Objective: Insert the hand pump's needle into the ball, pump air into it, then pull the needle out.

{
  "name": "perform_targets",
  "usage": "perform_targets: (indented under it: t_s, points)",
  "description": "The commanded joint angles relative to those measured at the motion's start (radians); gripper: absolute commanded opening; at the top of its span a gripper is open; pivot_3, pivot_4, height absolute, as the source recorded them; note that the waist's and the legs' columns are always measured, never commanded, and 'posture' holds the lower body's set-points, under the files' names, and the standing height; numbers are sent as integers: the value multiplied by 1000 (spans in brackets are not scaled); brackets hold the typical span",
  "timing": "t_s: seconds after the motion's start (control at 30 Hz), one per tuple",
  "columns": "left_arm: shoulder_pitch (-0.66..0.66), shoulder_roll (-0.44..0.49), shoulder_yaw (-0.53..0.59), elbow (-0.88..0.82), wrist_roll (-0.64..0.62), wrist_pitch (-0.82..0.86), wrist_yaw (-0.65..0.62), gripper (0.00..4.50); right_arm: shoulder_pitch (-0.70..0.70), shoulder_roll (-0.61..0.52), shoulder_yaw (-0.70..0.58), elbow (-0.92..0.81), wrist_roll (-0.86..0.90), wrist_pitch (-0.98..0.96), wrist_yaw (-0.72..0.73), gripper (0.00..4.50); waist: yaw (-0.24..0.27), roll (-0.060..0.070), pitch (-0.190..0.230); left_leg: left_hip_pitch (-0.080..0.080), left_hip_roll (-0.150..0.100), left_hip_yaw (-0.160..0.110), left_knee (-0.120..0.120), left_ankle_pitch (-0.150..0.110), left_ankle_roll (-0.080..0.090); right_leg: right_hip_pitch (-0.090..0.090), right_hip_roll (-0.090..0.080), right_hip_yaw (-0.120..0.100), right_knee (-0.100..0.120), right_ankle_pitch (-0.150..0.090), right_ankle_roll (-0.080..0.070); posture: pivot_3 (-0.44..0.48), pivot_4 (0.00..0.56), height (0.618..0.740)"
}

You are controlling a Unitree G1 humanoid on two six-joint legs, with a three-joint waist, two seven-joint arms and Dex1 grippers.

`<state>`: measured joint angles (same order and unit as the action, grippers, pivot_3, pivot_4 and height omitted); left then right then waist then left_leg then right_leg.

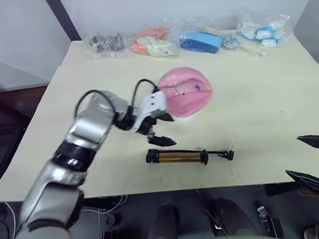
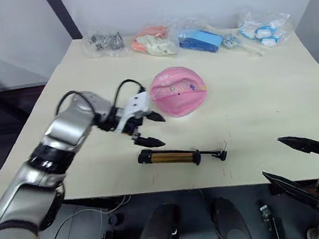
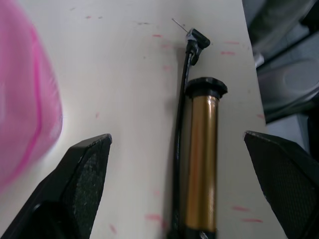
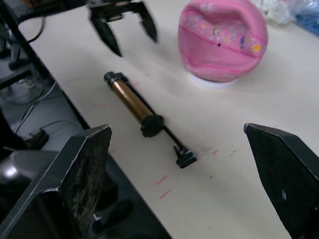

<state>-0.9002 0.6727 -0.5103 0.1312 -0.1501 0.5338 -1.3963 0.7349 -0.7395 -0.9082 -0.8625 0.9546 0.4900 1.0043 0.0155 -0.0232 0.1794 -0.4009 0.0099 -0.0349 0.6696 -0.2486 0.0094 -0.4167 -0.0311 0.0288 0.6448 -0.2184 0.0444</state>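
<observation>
Along the worktop's (image 1: 271, 93) far edge, head view, lie clear bags (image 1: 196, 38); the limp ball (image 1: 186, 91) sits mid-worktop, the hand pump (image 1: 180, 156) nearer. Left claw (image 1: 161, 129) gapes empty between them. Wrist views: needle (image 3: 179, 24), seemingly bare; right claw (image 4: 189, 164) spread wide, empty.

No text, label or number can be read; the ball (image 4: 223, 37) bears only tiny cartoon stickers, illegible.

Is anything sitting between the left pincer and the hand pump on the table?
Nothing visible. The open left pincer hovers well above the hand pump, with only bare table between; the ball sits off to the side.
</observation>
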Motion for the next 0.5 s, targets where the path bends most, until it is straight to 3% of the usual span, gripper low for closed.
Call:
perform_targets:
  t_s: [0.03, 0.2, 0.5]
  points:
    - [-63, -43, -54, 79, 85, -73, -24, 4500, 27, 4, -58, -18, 28, -11, 9, 4445, -6, 0, 0, 0, 0, 1, 0, 0, 0, 0, 0, 1, 0, 0, 0, 0, 150, 740]
    - [-101, -162, -145, 215, 204, -181, -7, 4500, 49, 19, -71, -39, 28, -18, -9, 4445, -7, 0, 0, 1, 0, 1, -1, -1, 1, 0, 0, 1, 0, 0, 0, 0, 150, 740]
    - [-86, -322, -198, 356, 332, -280, 81, 4500, 90, 61, -69, -56, 14, -33, -20, 4445, -5, 0, 0, -1, 0, 1, 0, -1, 2, 0, 0, 1, -1, 0, 0, 0, 150, 740]
